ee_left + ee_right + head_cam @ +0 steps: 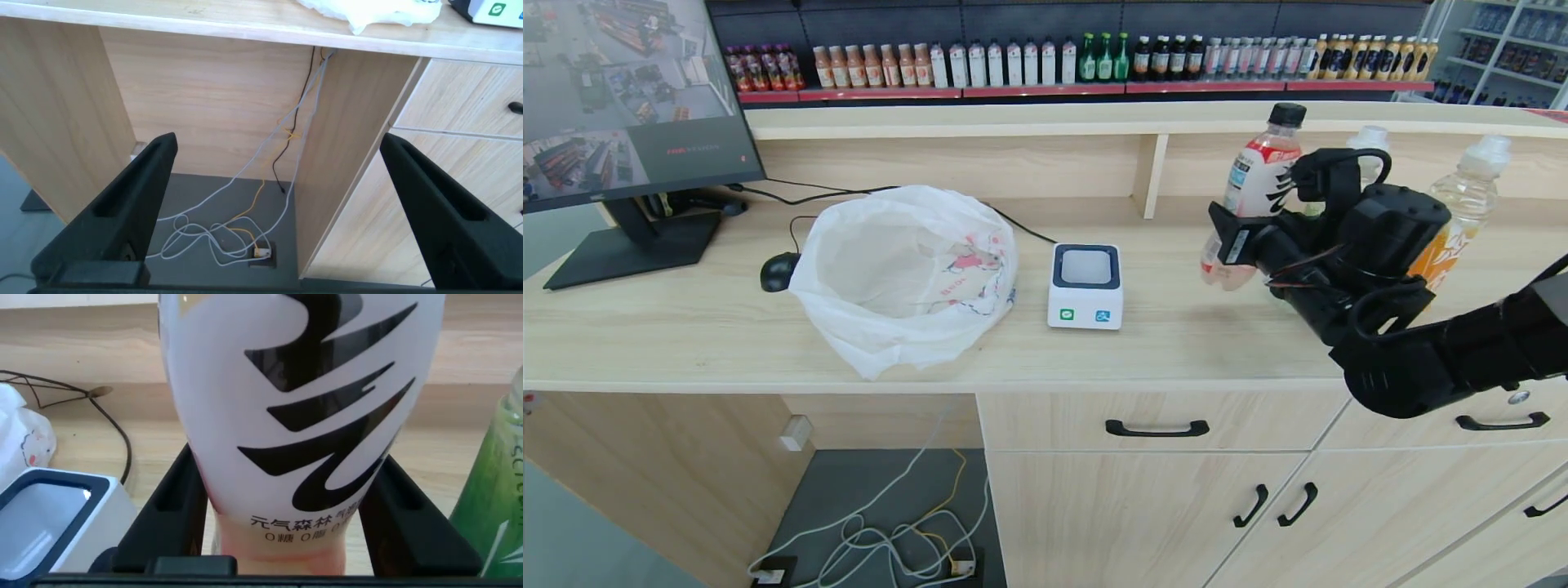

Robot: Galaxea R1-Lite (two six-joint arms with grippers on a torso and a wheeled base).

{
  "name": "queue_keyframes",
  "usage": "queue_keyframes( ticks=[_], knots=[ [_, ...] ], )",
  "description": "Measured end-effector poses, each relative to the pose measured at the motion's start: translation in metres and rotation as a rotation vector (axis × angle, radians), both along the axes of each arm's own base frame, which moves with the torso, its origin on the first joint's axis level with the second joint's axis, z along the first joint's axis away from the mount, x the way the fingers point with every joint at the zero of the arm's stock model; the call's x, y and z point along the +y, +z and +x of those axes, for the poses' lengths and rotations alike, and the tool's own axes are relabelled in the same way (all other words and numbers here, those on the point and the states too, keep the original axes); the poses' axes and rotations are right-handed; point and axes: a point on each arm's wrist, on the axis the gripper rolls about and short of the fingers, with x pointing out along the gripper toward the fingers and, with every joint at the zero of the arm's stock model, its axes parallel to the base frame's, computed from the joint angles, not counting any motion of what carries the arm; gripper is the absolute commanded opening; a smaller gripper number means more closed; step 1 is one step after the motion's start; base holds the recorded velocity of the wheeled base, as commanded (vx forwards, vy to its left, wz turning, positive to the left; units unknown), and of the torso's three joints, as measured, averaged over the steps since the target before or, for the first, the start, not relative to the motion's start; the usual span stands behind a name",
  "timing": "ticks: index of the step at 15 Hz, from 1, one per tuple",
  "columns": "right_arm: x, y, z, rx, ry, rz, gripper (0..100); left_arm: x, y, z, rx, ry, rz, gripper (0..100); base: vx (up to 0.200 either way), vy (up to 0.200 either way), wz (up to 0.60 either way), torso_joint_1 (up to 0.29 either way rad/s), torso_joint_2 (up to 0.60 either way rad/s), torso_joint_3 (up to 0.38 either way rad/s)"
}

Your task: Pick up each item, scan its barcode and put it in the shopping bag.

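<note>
My right gripper [1241,245] is shut on a pink drink bottle [1254,192] with a black cap, holding it upright just above the right part of the counter. In the right wrist view the bottle [302,416] stands between both black fingers [176,510]. The white barcode scanner [1085,286] sits on the counter left of the bottle, also seen as the scanner [49,514]. The open white shopping bag [905,273] lies further left. My left gripper [278,220] hangs open just above counter height, facing the knee space with cables.
An orange drink bottle [1454,212] and a white-capped bottle [1368,143] stand behind my right arm; a green bottle [498,498] is beside the held one. A monitor [621,98] and a mouse [779,271] occupy the counter's left. A raised shelf [1094,118] runs along the back.
</note>
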Motion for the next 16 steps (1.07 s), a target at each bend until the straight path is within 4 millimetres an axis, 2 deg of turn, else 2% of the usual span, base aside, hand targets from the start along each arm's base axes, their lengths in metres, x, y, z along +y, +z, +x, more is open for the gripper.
queue_keyframes(
  ticks=[7, 9, 11, 14, 16],
  knots=[
    [0.0, -0.003, -0.093, 0.079, 0.08, -0.096, 0, 0.0, 0.0, 0.0, 0.0, 0.0, 0.0, 100, 0.0, 0.0, 0.0, 0.0, 0.0, 0.0],
    [-0.002, -0.004, -0.115, 0.089, 0.103, -0.101, 0, 0.0, 0.0, 0.0, 0.0, 0.0, 0.0, 100, 0.0, 0.0, 0.0, 0.0, 0.0, 0.0],
    [-0.004, -0.001, -0.128, 0.079, 0.118, -0.094, 0, 0.0, 0.0, 0.0, 0.0, 0.0, 0.0, 100, 0.0, 0.0, 0.0, 0.0, 0.0, 0.0],
    [0.0, 0.006, -0.139, 0.056, 0.155, -0.063, 0, 0.0, 0.0, 0.0, 0.0, 0.0, 0.0, 100, 0.0, 0.0, 0.0, 0.0, 0.0, 0.0],
    [0.012, 0.013, -0.145, 0.048, 0.227, 0.02, 0, 0.0, 0.0, 0.0, 0.0, 0.0, 0.0, 100, 0.0, 0.0, 0.0, 0.0, 0.0, 0.0]
  ],
)
